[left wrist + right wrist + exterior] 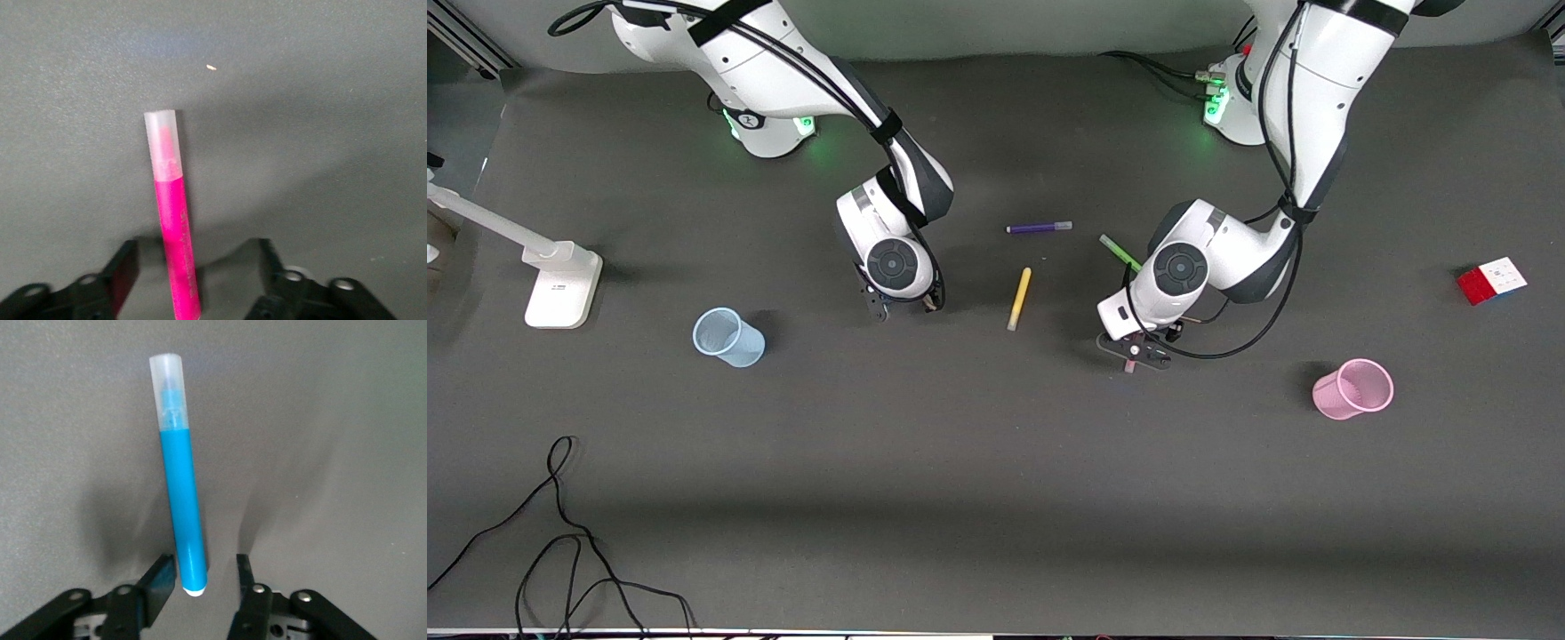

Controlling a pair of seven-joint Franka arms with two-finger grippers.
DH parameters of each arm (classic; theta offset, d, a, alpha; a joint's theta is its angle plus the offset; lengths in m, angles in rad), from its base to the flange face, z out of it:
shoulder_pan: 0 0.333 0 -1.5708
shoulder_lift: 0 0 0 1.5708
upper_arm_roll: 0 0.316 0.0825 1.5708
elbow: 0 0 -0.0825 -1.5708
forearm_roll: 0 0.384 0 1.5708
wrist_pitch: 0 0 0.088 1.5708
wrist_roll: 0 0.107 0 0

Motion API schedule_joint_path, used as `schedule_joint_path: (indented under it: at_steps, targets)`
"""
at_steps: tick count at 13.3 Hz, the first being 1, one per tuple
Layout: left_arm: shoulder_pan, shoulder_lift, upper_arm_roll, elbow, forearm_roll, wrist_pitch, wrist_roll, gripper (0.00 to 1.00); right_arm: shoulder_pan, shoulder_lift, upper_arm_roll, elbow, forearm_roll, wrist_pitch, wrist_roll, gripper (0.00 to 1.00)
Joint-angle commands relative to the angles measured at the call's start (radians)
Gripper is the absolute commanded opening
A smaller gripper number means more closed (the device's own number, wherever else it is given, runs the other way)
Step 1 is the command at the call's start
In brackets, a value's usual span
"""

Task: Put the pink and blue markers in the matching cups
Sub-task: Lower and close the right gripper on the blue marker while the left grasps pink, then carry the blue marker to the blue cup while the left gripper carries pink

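On the mat: left gripper spread around pink marker; right gripper spread around blue marker. Risk: off-centre closing rolls either away.

Dark grey table with 2 cups, 5 markers, cube, black cable.
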Motion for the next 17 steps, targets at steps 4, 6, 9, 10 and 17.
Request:
schedule_joint_path:
  at_steps: [4,6,9,10,17]
  targets:
    - [-0.007,-0.014,0.014,0.005,0.018,-0.010,-0.039,0.07,0.031,-0.020,-0.017,-0.042,0.017,0.041,0.035,0.00]
    - [0.010,-0.043,0.015,0.014,0.016,-0.043,-0.051,0.00,0.019,-0.065,-0.022,-0.040,0.017,0.027,0.035,0.00]
    - [0.073,-0.117,0.012,0.104,0.005,-0.260,-0.039,0.00,-0.018,-0.130,-0.057,0.022,0.017,-0.105,0.028,0.00]
    - [0.109,-0.158,0.011,0.188,-0.032,-0.416,-0.033,0.00,-0.018,-0.162,-0.107,0.093,0.017,-0.214,0.017,0.00]
    - [0.350,-0.245,0.015,0.467,-0.097,-0.827,0.039,0.00,-0.032,-0.271,-0.393,0.523,0.067,-0.759,-0.246,0.00]
